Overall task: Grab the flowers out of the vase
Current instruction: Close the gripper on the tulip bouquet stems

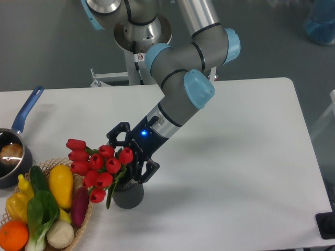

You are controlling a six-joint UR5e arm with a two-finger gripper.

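The flowers (97, 163) are a bunch of red tulips with green leaves, leaning to the left out of the vase (129, 195), a small dark grey ribbed cylinder near the table's front edge. My gripper (128, 157) comes down at a slant from the upper right and sits just above the vase's mouth. It is open, with one black finger behind the blooms and the other at the vase's right rim, so the stems lie between them. The stems themselves are mostly hidden by the blooms and the fingers.
A woven basket (85, 217) of vegetables, with a yellow squash (61, 184), an aubergine, greens and an orange (13, 235), touches the flowers' left side. A dark saucepan (9, 159) with a blue handle stands at the left edge. The arm's base post (137, 36) rises behind the table.
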